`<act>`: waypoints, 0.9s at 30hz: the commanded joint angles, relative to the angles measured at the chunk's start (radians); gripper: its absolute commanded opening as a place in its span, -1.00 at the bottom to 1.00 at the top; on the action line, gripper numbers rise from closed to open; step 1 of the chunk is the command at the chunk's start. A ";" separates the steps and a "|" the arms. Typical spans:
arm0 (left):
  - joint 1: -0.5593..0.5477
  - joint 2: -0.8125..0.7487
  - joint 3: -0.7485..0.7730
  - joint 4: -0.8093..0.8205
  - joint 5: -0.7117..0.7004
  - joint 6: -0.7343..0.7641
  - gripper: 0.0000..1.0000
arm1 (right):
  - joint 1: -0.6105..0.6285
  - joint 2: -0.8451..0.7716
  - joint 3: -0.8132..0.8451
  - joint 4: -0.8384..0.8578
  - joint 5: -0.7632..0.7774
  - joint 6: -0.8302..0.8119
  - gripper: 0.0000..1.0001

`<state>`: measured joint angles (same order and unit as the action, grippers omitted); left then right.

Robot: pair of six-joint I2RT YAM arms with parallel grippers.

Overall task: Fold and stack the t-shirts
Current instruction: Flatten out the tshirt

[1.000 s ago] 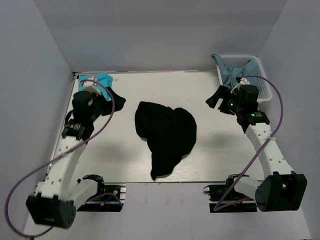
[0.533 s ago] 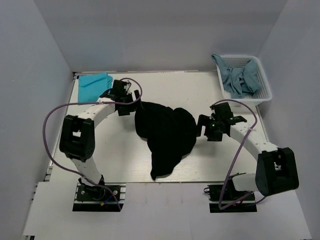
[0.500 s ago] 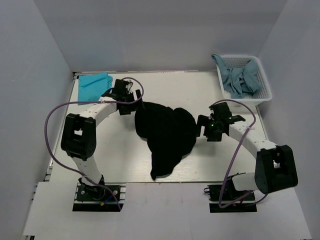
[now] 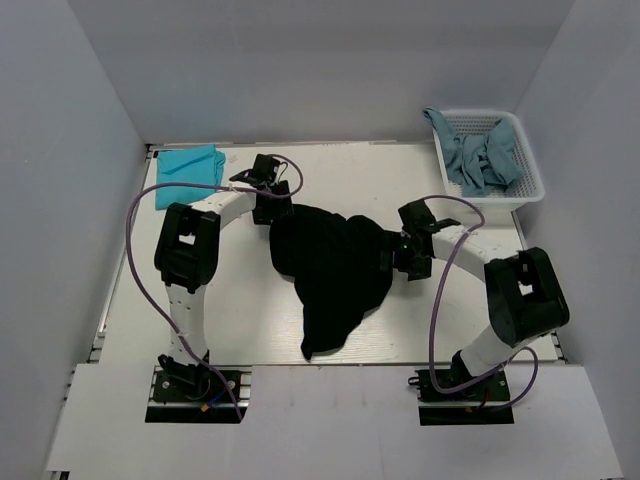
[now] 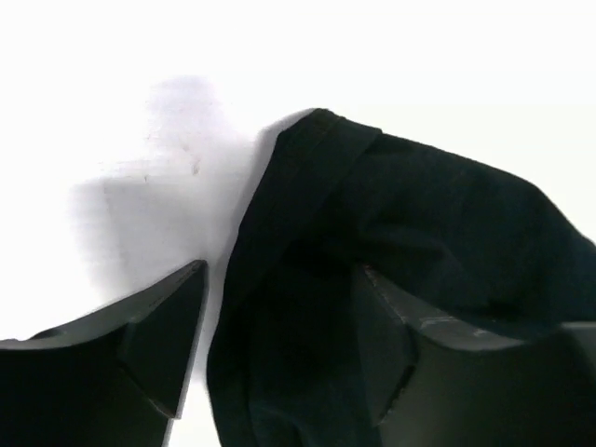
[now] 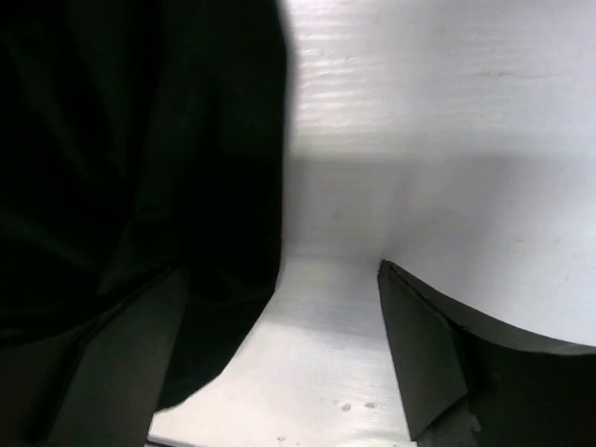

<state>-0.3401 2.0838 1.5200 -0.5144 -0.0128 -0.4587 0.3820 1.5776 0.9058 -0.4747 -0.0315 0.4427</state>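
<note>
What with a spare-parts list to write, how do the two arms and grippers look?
The left arm and right arm have white links, black joints and black bases. A purple cable loops along each. The left gripper and right gripper are black, with wedge-shaped fingers.

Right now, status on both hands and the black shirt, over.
Left hand open, astride far-left edge of crumpled black cloth t-shirt. Right hand open astride its right edge. Nothing gripped yet. Flat teal cloth t-shirt and white plastic mesh basket lie apart.

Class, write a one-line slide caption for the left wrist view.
Left gripper, jaws open, straddling the edge of a crumpled black t-shirt on a white table.
</note>
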 commanded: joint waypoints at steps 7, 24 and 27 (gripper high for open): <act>-0.034 -0.013 -0.041 0.043 0.079 0.048 -0.36 | 0.047 0.136 0.097 0.068 0.091 0.027 0.37; -0.034 -0.640 0.000 0.099 -0.170 0.054 -1.00 | 0.049 -0.364 0.355 0.124 0.433 -0.042 -1.00; -0.034 -0.807 -0.001 0.090 -0.248 0.054 -1.00 | 0.052 -0.433 0.450 0.102 0.475 -0.091 -1.00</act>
<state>-0.3737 1.3949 1.5188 -0.4271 -0.1471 -0.3992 0.4385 1.1889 1.2816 -0.3897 0.3420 0.4076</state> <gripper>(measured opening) 0.027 0.006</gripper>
